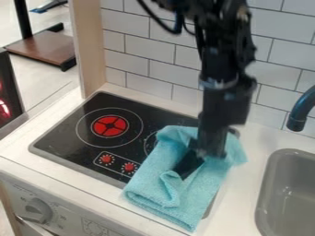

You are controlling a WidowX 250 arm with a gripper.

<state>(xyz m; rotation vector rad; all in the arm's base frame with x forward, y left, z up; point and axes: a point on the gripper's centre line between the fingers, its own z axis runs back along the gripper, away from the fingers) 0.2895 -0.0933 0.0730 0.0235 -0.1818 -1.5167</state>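
tool on blue cloth, cloth partly over stove nr sink; can't tell if apart or clamped

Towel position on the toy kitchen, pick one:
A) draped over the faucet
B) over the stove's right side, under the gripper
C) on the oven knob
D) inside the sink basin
B: the blue towel covers the right part of the black stove, with the gripper down on it.
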